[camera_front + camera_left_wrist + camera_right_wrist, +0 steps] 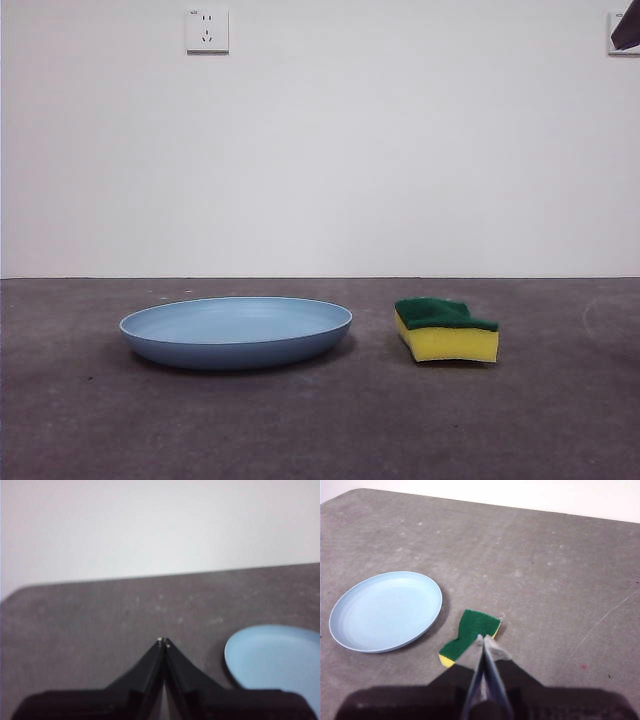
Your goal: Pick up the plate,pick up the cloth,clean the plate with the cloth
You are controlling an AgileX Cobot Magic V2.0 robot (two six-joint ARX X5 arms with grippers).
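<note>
The light-blue plate (236,331) lies flat on the grey table, left of centre in the front view. The cloth (446,329), a yellow sponge with a green top layer, rests to its right, apart from it. My right gripper (483,639) is shut and empty, held high and pointing toward the cloth (469,634), with the plate (386,610) beside it. My left gripper (163,642) is shut and empty too, held over bare table with the plate's rim (272,657) off to one side. In the front view only a black tip (627,28) shows at the top right corner.
A white wall rises behind the table, carrying a socket plate (207,30). The grey tabletop (320,420) stretches across the whole front view. A faint scratch (605,617) marks the surface near the cloth.
</note>
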